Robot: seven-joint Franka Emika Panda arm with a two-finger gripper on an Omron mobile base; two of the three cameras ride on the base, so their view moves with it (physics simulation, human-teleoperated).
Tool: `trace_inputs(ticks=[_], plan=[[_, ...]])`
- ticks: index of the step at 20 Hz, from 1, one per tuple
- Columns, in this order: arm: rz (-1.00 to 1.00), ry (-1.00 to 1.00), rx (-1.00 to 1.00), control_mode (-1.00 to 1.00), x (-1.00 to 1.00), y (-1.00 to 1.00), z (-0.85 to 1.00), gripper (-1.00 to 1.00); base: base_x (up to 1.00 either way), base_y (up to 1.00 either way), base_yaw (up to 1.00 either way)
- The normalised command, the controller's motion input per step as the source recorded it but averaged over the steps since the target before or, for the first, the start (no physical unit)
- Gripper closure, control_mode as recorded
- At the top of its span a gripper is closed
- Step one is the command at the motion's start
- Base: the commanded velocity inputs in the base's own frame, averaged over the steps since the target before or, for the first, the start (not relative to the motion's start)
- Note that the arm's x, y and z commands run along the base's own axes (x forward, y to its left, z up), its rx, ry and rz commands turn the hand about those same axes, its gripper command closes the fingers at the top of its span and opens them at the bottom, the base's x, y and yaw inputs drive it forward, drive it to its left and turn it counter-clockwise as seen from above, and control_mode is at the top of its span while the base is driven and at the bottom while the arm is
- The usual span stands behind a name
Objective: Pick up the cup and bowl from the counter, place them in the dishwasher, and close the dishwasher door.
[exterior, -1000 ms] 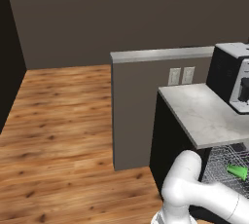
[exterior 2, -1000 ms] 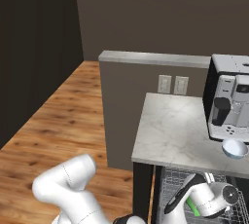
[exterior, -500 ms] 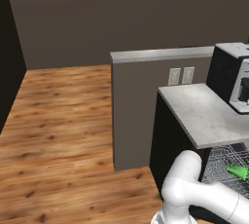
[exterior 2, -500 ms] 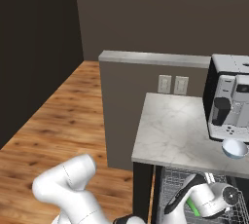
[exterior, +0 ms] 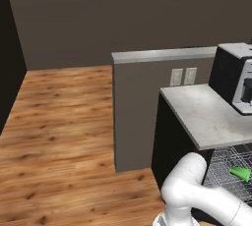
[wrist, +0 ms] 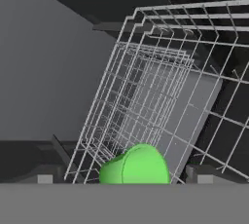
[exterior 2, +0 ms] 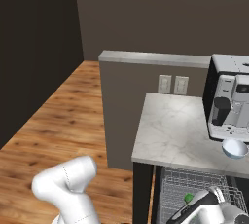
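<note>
Green cup [wrist: 135, 165] lies in the wire rack [wrist: 160, 91]; tool jaws apart, bowl [exterior 2: 234, 148] beside coffee machine [exterior 2: 230, 96].

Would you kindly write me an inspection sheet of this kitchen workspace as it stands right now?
Surface: the counter is a pale marbled slab over black fronts.
Job's things: the cup lies on its side in the dishwasher rack; the bowl sits on the counter in front of the coffee machine. The dishwasher stands open.
Clutter: nothing seen besides the coffee machine.
Grippers: the claw is open, low over the rack, holding nothing.
Cables: nothing seen.
Surroundings: grey partition wall with two sockets, wooden floor, dark walls.
</note>
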Motion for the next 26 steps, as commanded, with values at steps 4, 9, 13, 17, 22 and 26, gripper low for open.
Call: trace_inputs(ticks=[4,9,13,17,22,26], plan=[[0.00,-0.12,0.00,-1.00,-0.36,-0.25,0.51,-1.00,0.00,0.00,0.00],[0.00,-0.11,0.00,-1.00,-0.10,-0.22,0.82,-1.00,0.00,0.00,0.00],[0.00,-0.08,0.00,-1.00,0.00,-0.15,0.74,-1.00,0.00,0.00,0.00],[-0.02,-0.07,0.00,-1.00,0.00,-0.15,0.75,-1.00,0.00,0.00,0.00],[-0.04,-0.07,0.00,-1.00,0.00,-0.13,0.79,-1.00,0.00,0.00,0.00],[-0.03,-0.03,0.03,-1.00,0.09,-0.05,0.54,-1.00,0.00,0.00,0.00]])
